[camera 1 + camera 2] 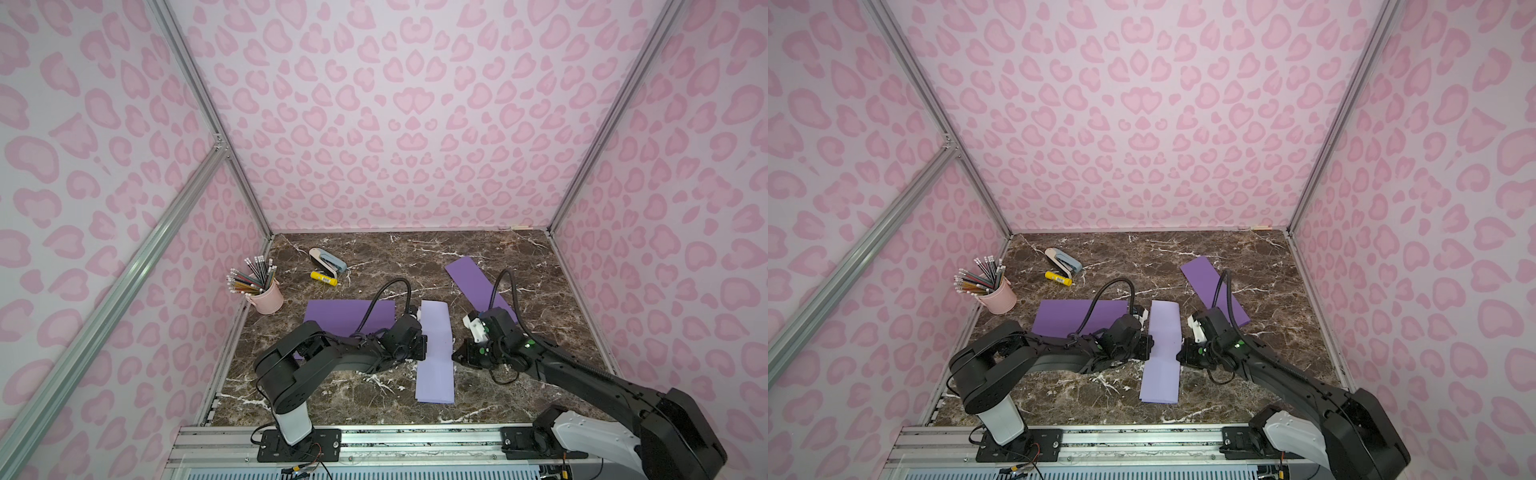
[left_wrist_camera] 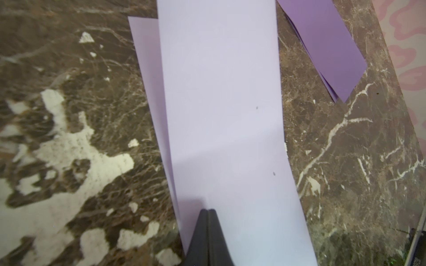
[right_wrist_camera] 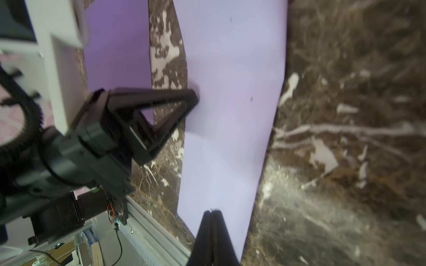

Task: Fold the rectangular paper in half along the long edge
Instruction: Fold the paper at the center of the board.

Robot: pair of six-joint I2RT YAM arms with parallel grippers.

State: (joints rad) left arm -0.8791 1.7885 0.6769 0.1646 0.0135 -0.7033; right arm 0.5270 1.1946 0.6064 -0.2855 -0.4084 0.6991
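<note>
Misalignment is the first danger here. The pale lilac paper [image 1: 434, 353] lies in the middle of the marble table [image 1: 332, 395], between the two arms, and it is already doubled over. In the left wrist view a narrow strip of the under layer [image 2: 145, 69] shows beside the upper layer along one long side, so the edges do not meet exactly. If the crease is pressed hard now, I think this error will be fixed in the fold. The left gripper [image 2: 208, 213] has its jaws fully together with nothing visible between them, and its tip rests on the paper near one long edge. The right gripper [image 3: 212, 213] is closed in the same way, but with its tip in the air above the paper. The table looks smooth, so a sideways push from either tip could slide the whole sheet instead of flattening it. The paper also bends a little between the two tips, and pushing toward each other could buckle it or make a second, unwanted crease. The tips face each other closely, so they may collide. When the left tip lifts, the upper layer may spring open. The darker purple sheets [image 1: 349, 316] [image 1: 478, 282] lie apart from it and seem no hindrance.
</note>
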